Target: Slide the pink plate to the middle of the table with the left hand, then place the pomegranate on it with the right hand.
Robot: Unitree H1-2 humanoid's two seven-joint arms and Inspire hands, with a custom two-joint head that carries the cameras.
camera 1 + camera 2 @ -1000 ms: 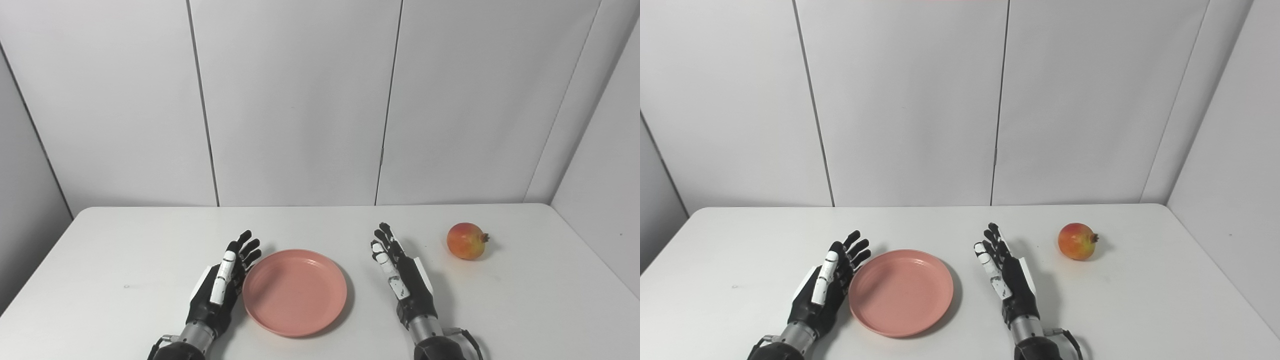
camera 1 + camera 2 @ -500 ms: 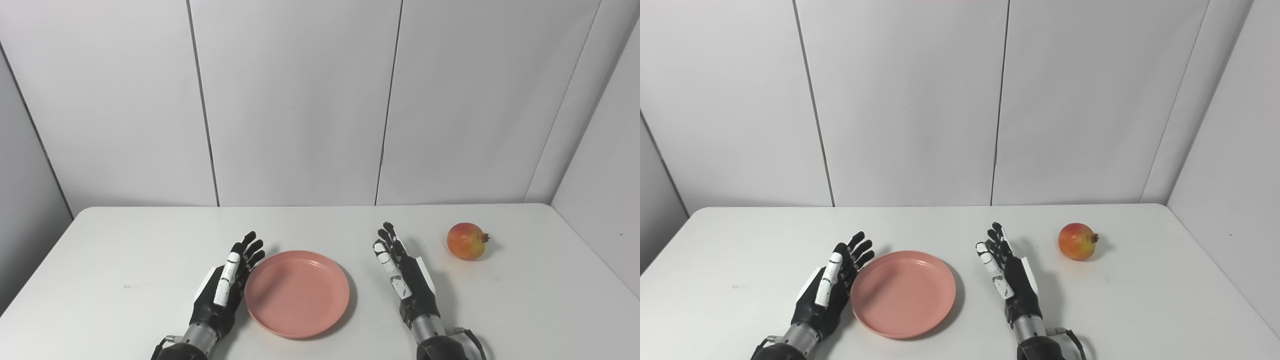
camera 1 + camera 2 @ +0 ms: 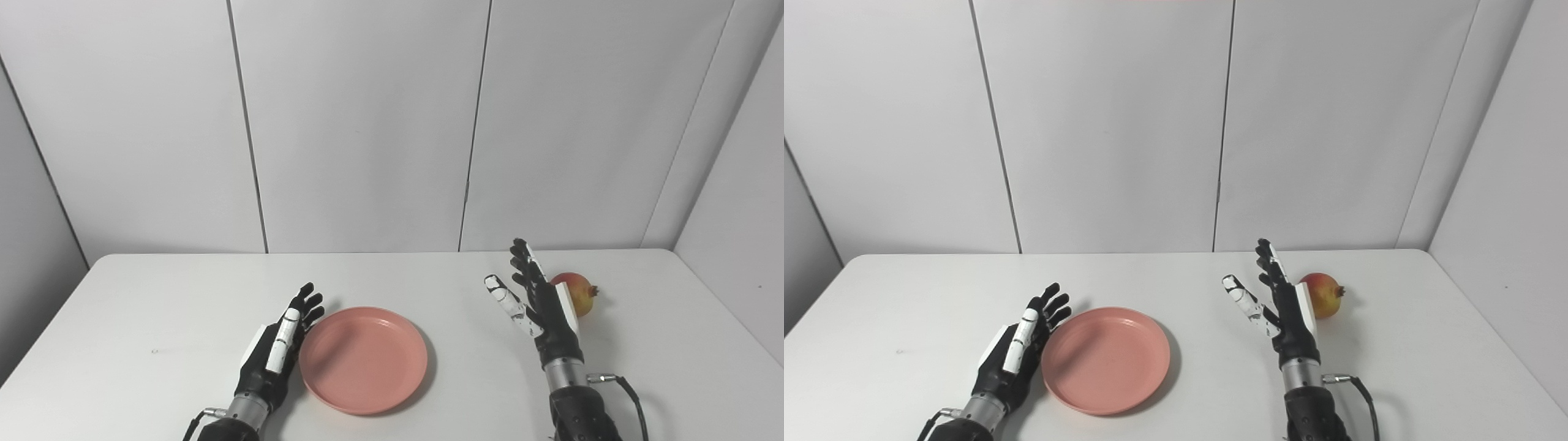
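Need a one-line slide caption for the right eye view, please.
Left hand open beside the pink plate; right hand raised open in front of the pomegranate.

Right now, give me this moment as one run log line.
pink plate: mid-table, empty | left hand: open, beside plate's left rim | right hand: open, raised near pomegranate | pomegranate: on table, not grasped

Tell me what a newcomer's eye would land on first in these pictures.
The pink plate stands out most, lying near the front middle of the white table, with the open left hand at its left rim. Next comes the reddish pomegranate far right, partly hidden behind the raised, open right hand. Nothing is on the plate yet.
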